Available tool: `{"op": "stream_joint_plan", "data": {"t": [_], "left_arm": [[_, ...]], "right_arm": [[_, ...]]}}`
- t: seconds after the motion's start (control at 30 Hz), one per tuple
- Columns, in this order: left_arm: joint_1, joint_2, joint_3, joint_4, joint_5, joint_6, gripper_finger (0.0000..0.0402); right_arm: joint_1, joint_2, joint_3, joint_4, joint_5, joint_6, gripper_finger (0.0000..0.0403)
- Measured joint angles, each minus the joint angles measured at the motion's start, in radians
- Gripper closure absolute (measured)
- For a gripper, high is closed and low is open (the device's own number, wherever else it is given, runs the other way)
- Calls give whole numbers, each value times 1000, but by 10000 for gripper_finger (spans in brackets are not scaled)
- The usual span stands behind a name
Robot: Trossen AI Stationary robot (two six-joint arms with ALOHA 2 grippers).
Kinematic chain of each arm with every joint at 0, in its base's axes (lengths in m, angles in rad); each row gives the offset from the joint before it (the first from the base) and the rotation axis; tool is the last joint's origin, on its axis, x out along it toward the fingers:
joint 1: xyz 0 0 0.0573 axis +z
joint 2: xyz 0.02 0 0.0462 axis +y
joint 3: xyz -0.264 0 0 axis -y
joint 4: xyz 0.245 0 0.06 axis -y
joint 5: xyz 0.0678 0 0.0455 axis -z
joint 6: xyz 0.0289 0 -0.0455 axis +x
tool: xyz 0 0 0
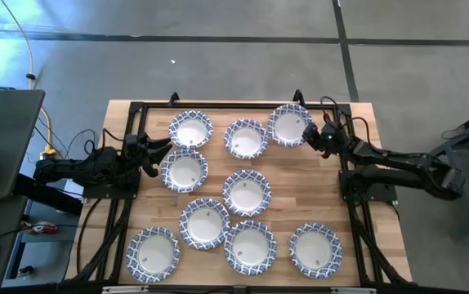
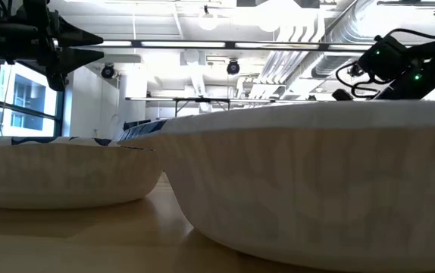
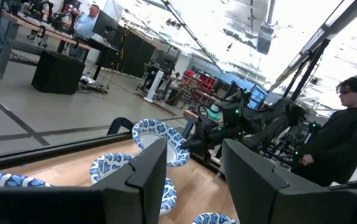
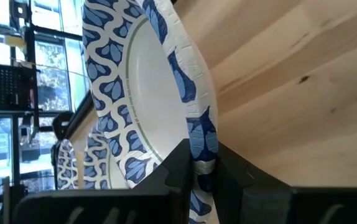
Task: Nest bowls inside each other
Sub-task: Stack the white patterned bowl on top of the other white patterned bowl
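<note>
While nine bowls sit on the table, right gripper pinches the rim of the back-right bowl; eight others lie separate. Left gripper, fingers apart, hovers near the left edge.

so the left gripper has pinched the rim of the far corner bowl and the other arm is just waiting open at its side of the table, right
Not quite: the right gripper has the pinch, not the left. The right wrist view shows its fingers shut on the rim of the far corner bowl, and the high view puts that arm at the bowl. The left gripper waits open at its side of the table.
</note>
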Motion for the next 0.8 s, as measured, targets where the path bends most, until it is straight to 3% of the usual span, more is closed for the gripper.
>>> {"op": "stream_joint_plan", "data": {"t": [0.33,0.8], "left_arm": [[0,0,0,0,0,0,256],[0,0,0,0,1,-45,256]], "right_arm": [[-7,-72,0,-10,-72,-9,368],[127,-203,0,-66,-129,119,368]]}}
